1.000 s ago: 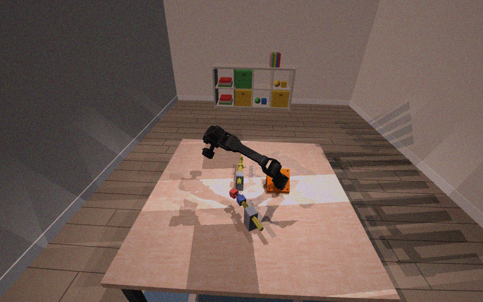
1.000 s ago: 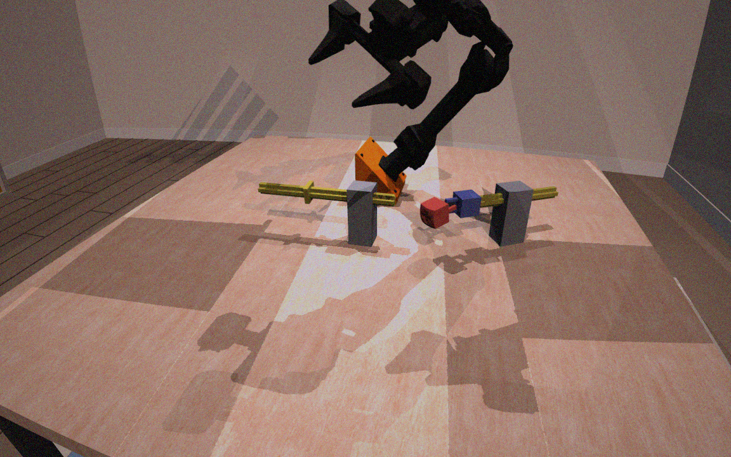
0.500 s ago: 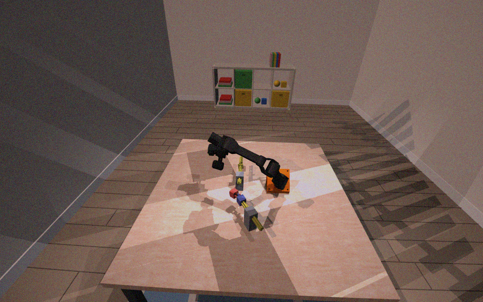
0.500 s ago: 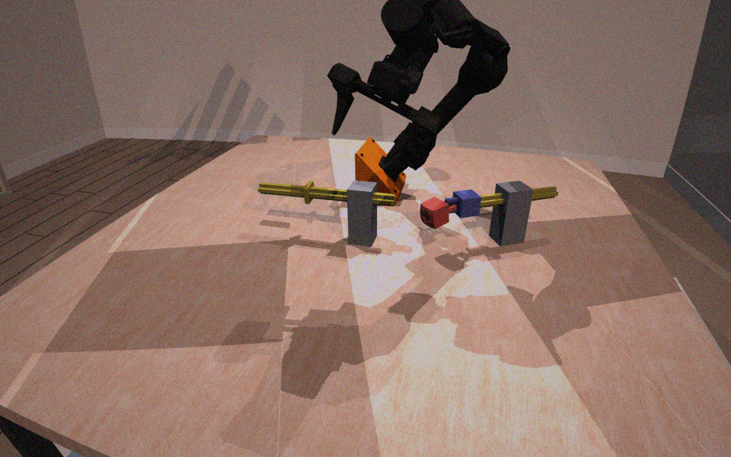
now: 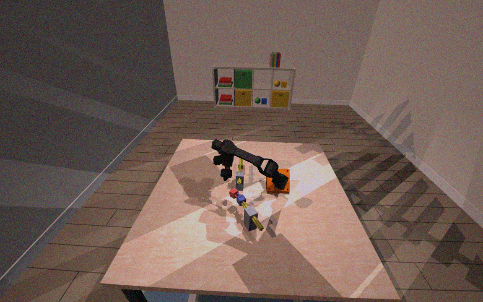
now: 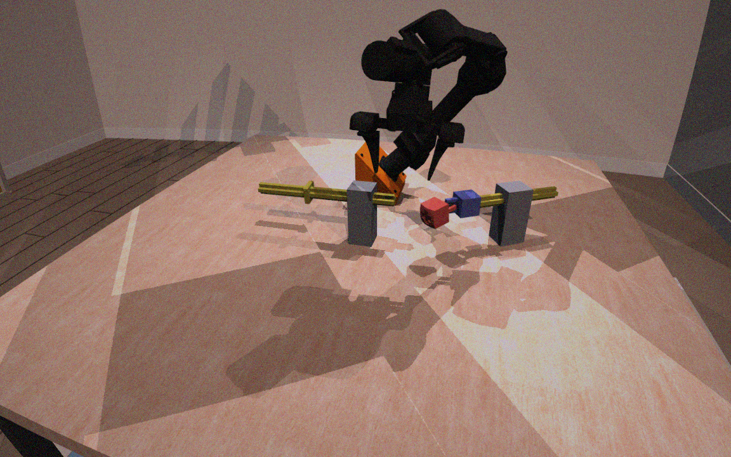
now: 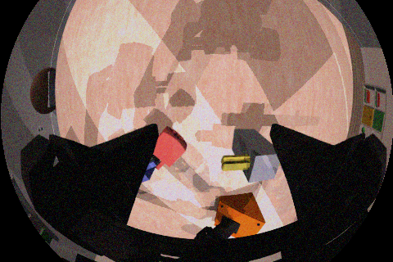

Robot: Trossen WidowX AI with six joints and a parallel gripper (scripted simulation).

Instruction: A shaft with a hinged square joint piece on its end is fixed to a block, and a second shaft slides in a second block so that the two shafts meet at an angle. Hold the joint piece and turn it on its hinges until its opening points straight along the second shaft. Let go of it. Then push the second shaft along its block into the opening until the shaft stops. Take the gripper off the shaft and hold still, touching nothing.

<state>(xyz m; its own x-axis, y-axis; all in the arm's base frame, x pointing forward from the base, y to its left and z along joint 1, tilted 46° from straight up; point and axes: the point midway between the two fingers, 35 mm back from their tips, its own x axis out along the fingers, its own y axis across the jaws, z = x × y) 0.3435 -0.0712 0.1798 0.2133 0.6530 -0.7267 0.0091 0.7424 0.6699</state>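
The red joint piece (image 5: 234, 193) (image 6: 434, 212) (image 7: 169, 147) is hinged to a blue cube (image 5: 241, 199) (image 6: 466, 203) (image 7: 148, 172) on the fixed yellow shaft (image 5: 258, 223) (image 6: 544, 193), carried by a grey block (image 5: 250, 219) (image 6: 513, 216). Its dark opening faces partly toward the exterior camera, off the second shaft's line. The second yellow shaft (image 6: 283, 190) (image 7: 235, 163) passes through its grey block (image 5: 239, 183) (image 6: 362, 216) (image 7: 264, 168); its near end stands apart from the red piece. My gripper (image 6: 403, 175) (image 7: 216, 130) is open and empty, pointing down above the gap between blocks, touching nothing.
The orange arm base (image 5: 284, 176) (image 6: 370, 170) (image 7: 241, 219) stands on the table (image 5: 303, 255) (image 6: 186, 391) behind the shafts as seen in the exterior view. A collar (image 6: 308, 192) sits on the second shaft beyond its block. A shelf (image 5: 262, 79) stands far off by the wall.
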